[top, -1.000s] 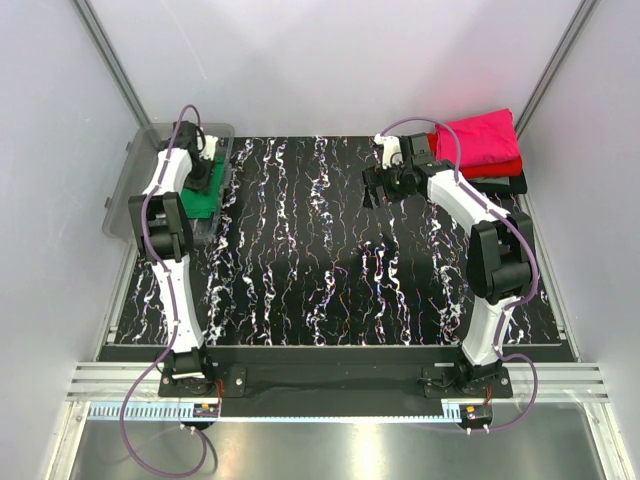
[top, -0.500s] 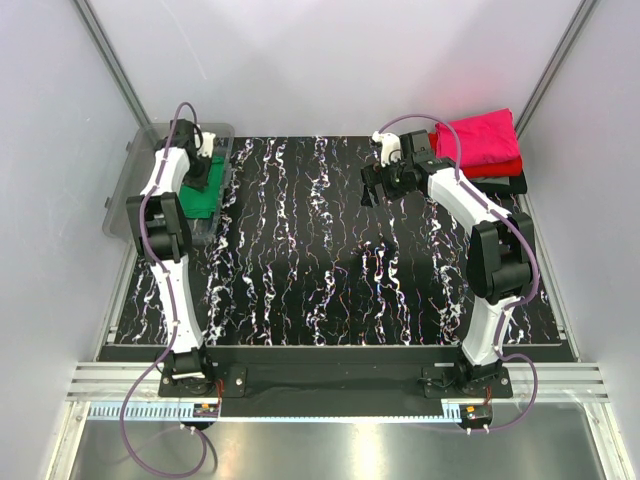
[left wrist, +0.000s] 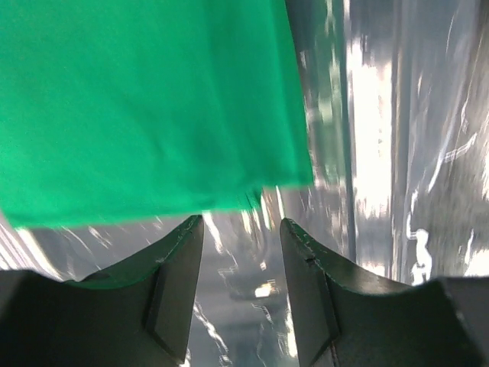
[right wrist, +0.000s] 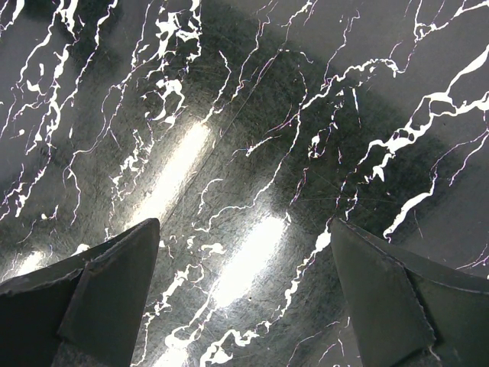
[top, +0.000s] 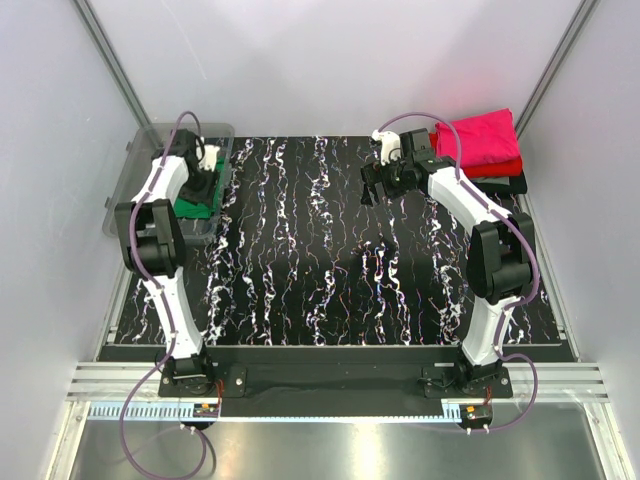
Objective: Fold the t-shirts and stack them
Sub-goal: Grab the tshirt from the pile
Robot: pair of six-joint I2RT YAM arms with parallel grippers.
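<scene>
Reaching into the bin (top: 150,140) at the far-left corner, top external view: the left tool (top: 203,185) stood over the green t-shirt (top: 193,205), which lay flat inside the bin and off the counter (top: 320,270). The shirt's outline was largely covered by arm and tool, so no long axis could be read. At the far-right corner sat a folded stack: magenta-pink t-shirt (top: 485,138) on top, red t-shirt (top: 508,167) beneath, black t-shirt (top: 505,184) lowest. The right tool (top: 372,190) hung above bare counter, just left of that stack and well apart from the green one. The left arm was clearly the nearer.

Left wrist view: the left tool (left wrist: 241,225) had its jaws part-way apart, with clear plastic showing between them and no cloth caught. The green t-shirt (left wrist: 145,99) lay just ahead and to the left of the fingertips, its hem running crosswise. Judged: a short advance would bring the hem between the jaws. Depth to the bin (left wrist: 397,153) floor was hard to read through glare.

Right wrist view: the right tool (right wrist: 243,225) was spread wide and empty over the marbled counter (right wrist: 252,115). No shirt was in frame.
</scene>
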